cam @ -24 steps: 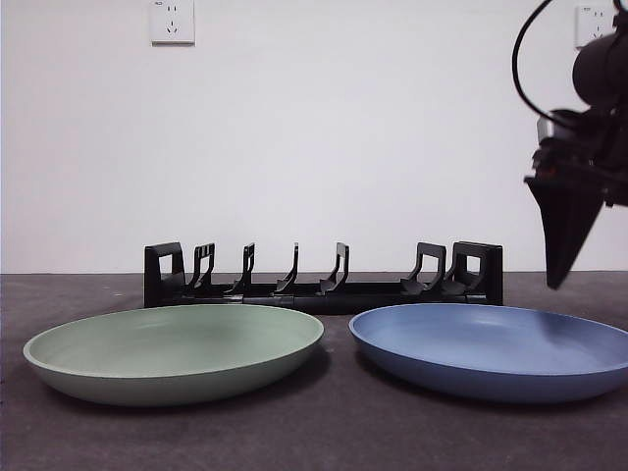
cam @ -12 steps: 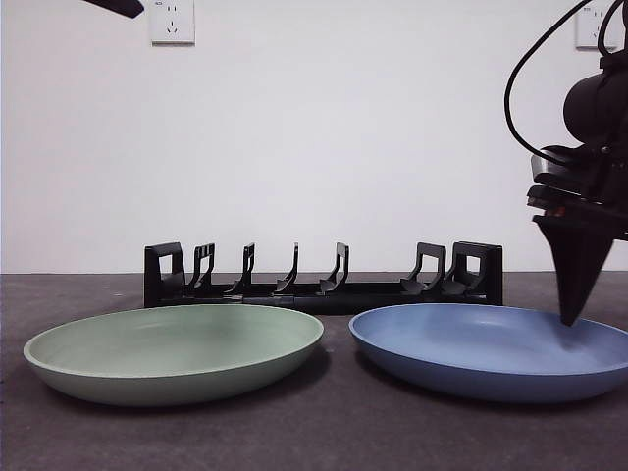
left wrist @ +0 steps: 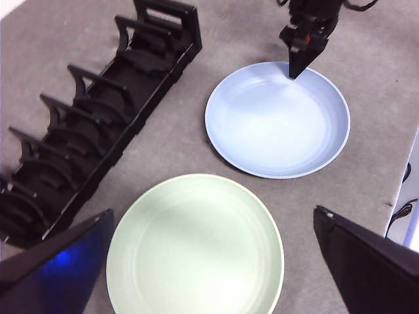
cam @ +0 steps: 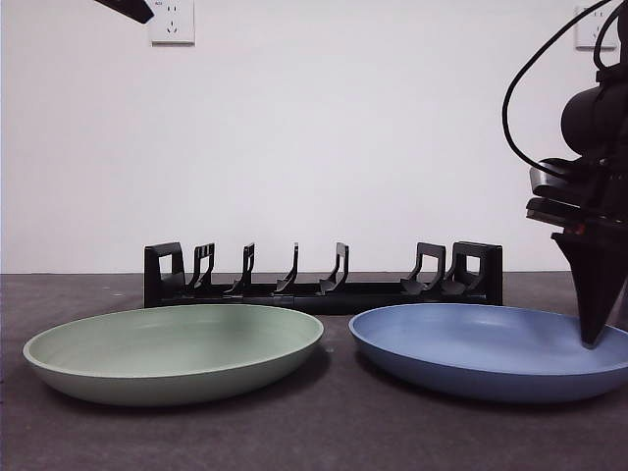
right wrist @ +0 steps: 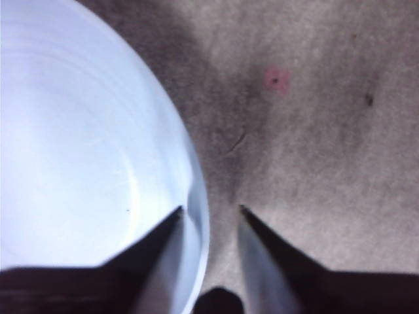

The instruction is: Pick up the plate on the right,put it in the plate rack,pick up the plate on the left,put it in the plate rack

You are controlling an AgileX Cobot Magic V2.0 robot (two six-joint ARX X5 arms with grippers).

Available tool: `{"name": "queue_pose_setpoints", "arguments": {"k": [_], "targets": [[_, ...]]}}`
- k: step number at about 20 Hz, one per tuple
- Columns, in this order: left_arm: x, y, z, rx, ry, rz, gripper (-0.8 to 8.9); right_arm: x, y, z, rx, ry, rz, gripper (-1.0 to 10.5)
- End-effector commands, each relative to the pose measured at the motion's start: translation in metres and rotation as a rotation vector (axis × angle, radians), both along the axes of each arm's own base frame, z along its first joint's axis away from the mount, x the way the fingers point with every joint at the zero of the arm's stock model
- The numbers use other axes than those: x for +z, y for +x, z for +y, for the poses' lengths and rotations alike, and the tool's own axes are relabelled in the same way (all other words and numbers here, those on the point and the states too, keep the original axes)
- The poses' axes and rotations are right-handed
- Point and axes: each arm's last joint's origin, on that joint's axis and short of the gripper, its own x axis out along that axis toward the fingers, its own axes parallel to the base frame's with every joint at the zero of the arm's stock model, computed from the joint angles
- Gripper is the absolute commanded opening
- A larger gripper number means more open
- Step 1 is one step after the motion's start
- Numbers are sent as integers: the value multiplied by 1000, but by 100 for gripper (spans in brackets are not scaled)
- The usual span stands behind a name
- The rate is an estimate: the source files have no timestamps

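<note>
The round, shallow blue plate (cam: 491, 351) lay flat on the grey desk (cam: 324, 432), on the right in the front view, with the round, shallow pale green plate (cam: 175, 351) just beside it on the left, the two rims apart. Behind both, the long low black plastic rack (cam: 324, 280) with curved upright prongs stood empty, apart from the plates. The right gripper (right wrist: 209, 210) was seen lowered at the blue plate's outer rim, its jaws apart and straddling that rim, one jaw over the plate's inside and the other over the bare desk; whether the rim was touched could not be told. A small pink mark (right wrist: 276, 78) was seen on the desk nearby. The left gripper (left wrist: 209, 261) was held high above the green plate, jaws wide apart. Nothing lay between plates and rack.
</note>
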Motion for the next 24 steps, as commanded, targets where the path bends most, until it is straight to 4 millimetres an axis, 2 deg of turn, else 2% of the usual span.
{"name": "queue_pose_setpoints", "arguments": {"k": [1,6,8,10,13,16,19,24], "targets": [[-1,2,-4,-24,12,-18,625,-4,2,0,-6,1,0,-15],[-3,-3,-14,-142,66,-71,625,0,4,0,-7,5,-16,-16],[-3,-8,-20,-209,89,-104,625,13,4,0,-3,6,-19,-16],[-3,-13,-26,-290,121,-152,625,40,5,1,17,27,-43,-16],[-3,-21,-33,-413,172,-232,625,94,5,3,57,107,-91,-16],[-3,-25,-40,-443,260,-324,625,135,0,9,82,148,-137,-16],[-4,-26,-47,-440,374,-427,625,157,-6,21,129,210,-137,-16],[-13,-24,-62,-464,479,-455,625,178,-16,60,225,240,-166,-16]]}}
